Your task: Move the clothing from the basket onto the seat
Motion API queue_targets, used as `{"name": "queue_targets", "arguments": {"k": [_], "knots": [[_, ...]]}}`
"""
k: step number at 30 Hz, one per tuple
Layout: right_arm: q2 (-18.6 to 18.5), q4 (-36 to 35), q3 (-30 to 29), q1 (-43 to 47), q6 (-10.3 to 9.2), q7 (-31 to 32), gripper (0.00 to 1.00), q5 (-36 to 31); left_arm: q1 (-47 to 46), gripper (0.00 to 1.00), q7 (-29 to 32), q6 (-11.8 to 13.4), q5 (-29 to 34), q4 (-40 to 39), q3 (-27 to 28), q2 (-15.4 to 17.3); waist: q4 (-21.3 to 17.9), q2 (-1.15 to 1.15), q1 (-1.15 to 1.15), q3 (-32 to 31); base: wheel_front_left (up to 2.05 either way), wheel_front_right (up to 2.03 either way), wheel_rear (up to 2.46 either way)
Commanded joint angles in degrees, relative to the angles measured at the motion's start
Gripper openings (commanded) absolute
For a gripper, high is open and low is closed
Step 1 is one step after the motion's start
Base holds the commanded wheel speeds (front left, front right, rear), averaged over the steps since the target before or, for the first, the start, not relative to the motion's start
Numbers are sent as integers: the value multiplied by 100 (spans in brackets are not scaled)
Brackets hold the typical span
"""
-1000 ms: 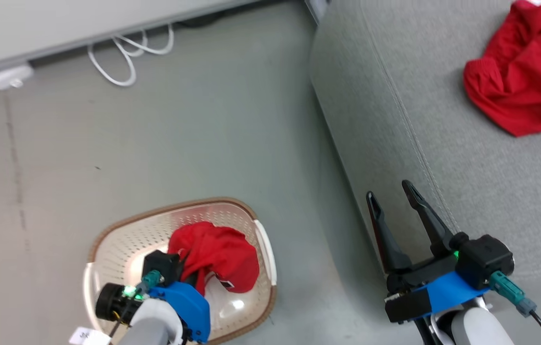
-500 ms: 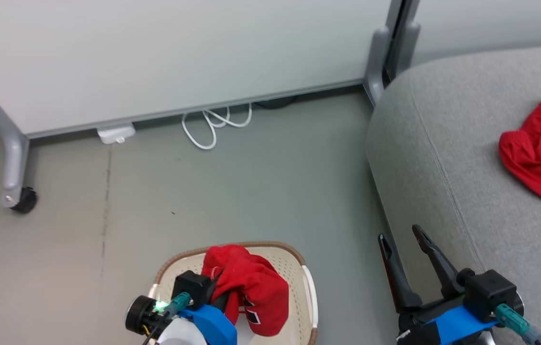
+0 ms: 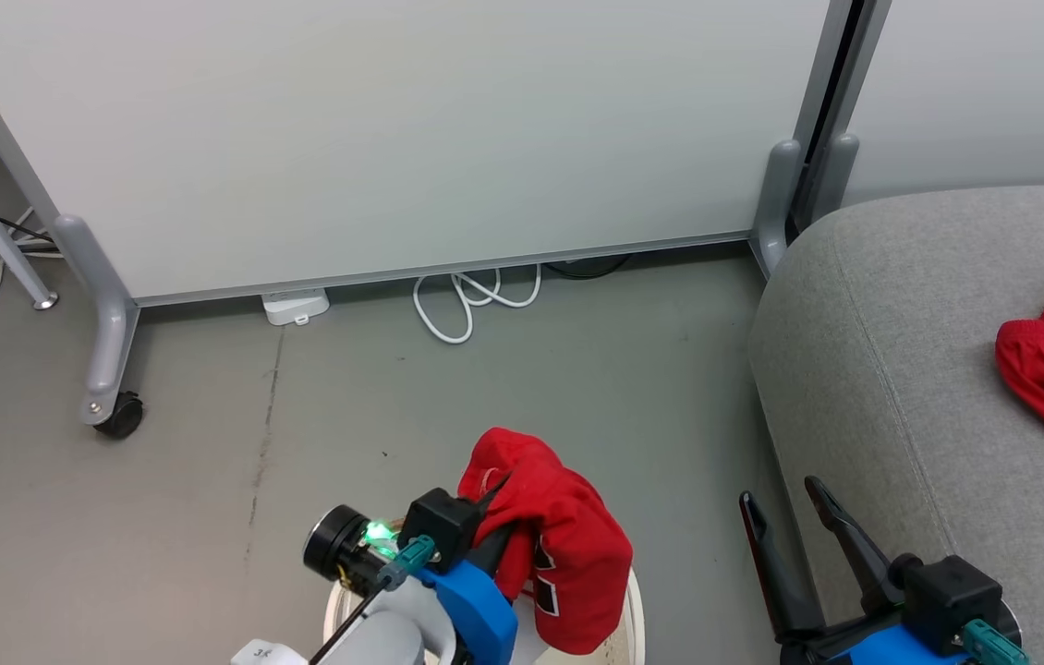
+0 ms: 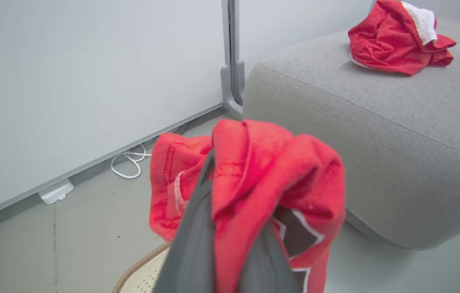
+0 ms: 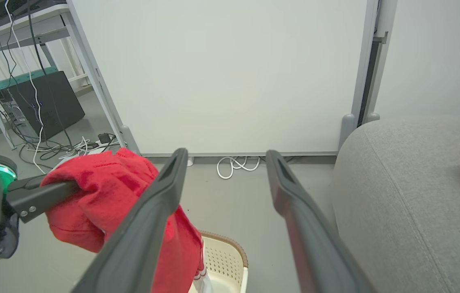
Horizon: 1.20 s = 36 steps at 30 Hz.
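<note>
The left gripper [image 3: 496, 515], clamped on the red garment [image 3: 573, 554], should carry it high onto the seat [image 3: 901, 369]; the right gripper [image 3: 785, 503] is open, empty.

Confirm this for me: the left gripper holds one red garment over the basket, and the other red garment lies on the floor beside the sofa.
Not quite. The other red garment lies on top of the grey sofa, not on the floor; the left wrist view shows it plainly. The rest stands: the left gripper holds the first red garment over the basket.
</note>
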Motion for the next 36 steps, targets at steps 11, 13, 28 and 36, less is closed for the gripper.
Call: {"name": "queue_targets", "arguments": {"k": [11, 13, 28, 36], "knots": [[-2, -80, -34, 225, 3, 81, 100, 5, -637, 0, -30, -8, -468, -494, -786, -12, 75, 0, 1, -129, 0, 0, 0], [-2, -80, -49, 240, 3, 88, 100, 13, -727, 0, -30, -8, -601, -547, -847, -13, 86, 0, 1, -150, 0, 0, 0], [-2, -188, -37, 265, 3, 201, 100, -68, -1434, 0, -13, 265, -1634, -602, -1536, -15, 126, 0, 1, -202, 0, 0, 0], [-2, -179, -7, 272, 3, 221, 100, -90, -1592, 0, -21, 402, -1993, -492, -1843, -15, 103, 0, 1, -190, 0, 0, 0]]}}
